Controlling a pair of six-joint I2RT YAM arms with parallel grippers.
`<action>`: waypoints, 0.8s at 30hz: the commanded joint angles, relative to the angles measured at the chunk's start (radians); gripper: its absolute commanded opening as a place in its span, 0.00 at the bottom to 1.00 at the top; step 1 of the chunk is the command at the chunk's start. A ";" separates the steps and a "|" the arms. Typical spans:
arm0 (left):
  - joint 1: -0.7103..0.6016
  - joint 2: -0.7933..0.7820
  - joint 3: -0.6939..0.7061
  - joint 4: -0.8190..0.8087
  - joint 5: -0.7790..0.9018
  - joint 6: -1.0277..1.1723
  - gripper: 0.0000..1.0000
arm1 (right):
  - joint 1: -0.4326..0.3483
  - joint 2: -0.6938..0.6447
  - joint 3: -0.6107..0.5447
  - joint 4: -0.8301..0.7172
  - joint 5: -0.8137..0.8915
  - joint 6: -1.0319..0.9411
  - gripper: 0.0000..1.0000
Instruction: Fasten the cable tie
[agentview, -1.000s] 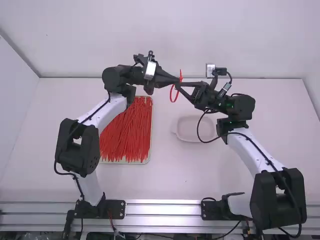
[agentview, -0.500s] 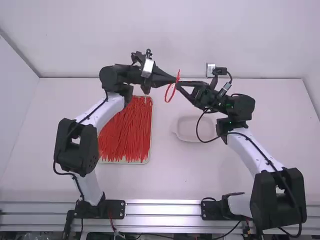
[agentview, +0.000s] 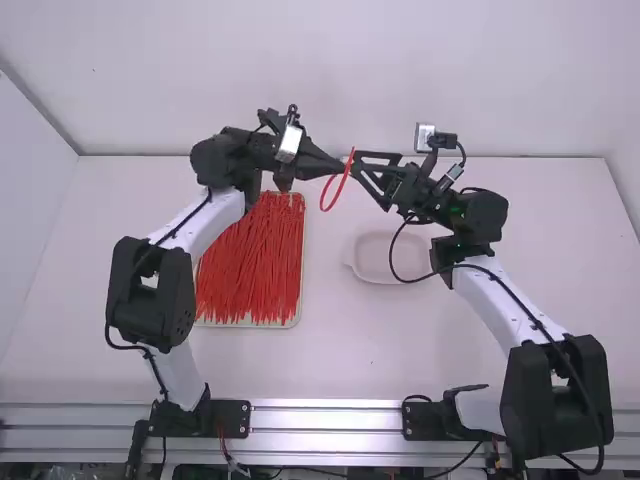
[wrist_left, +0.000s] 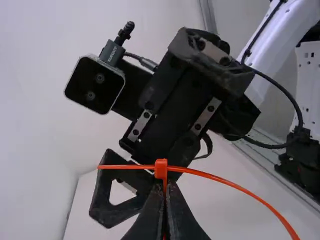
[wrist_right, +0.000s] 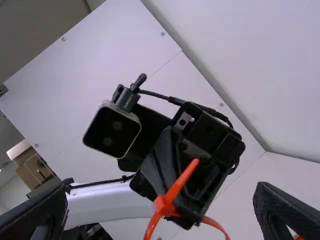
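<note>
Above the white table (agentview: 400, 330), between the two arms, the left gripper (agentview: 343, 165) pinches the red cable tie (agentview: 330, 192) tightly at its head, the strap curving down below; the right gripper (agentview: 357, 163) sits just beside it, fingers spread wide, grasping nothing

The left gripper (wrist_left: 163, 195) was closed on the red cable tie (wrist_left: 161, 169) just below its head. The strap extended to both sides. The right gripper (wrist_left: 145, 182) stood directly behind, its wrist camera (wrist_left: 94, 84) facing the lens.
</note>
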 joint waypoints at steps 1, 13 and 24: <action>-0.007 -0.009 -0.010 0.039 0.013 -0.087 0.02 | -0.010 0.002 0.020 0.009 0.015 0.003 0.99; -0.031 -0.009 -0.035 0.024 0.008 -0.097 0.02 | -0.011 0.002 0.020 0.008 0.017 0.004 0.99; -0.039 -0.009 -0.046 0.004 0.001 -0.096 0.02 | 0.028 0.002 0.020 0.008 0.010 -0.008 0.77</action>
